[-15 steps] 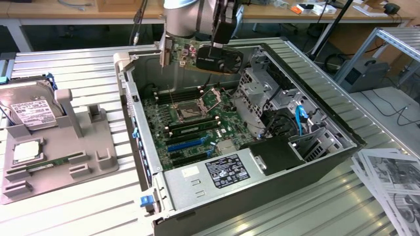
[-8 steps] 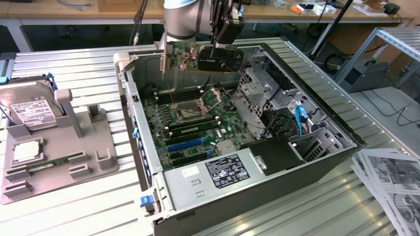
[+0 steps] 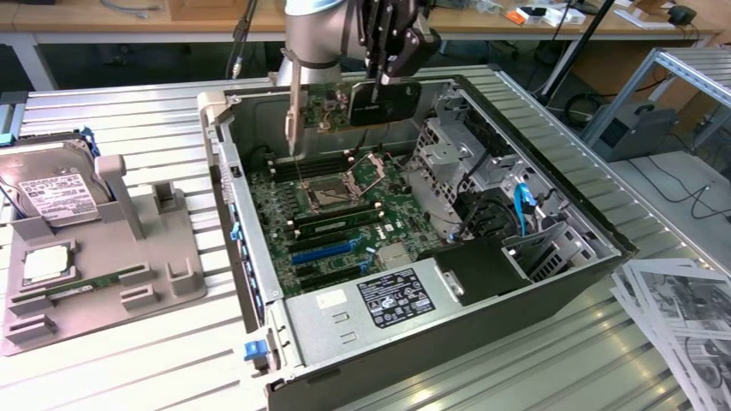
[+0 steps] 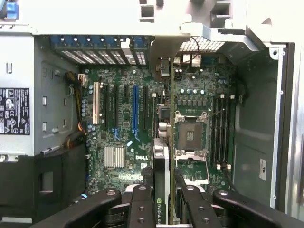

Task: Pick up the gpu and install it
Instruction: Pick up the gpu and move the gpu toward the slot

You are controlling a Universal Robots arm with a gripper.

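pick-up looks done: the black two-finger gripper has its fingers clamped on the thin dark gpu card with a long silver bracket, held on edge above the green motherboard inside the open grey computer case, not yet seated in any slot.

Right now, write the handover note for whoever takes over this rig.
Gripper: shut on the gpu, which sits edge-on between the fingers.
Gpu: held in the air over the open computer case, above the motherboard. Its silver bracket hangs down on the exterior view's left.
Done: the pick-up.
Left: the card is not yet seated in any slot.
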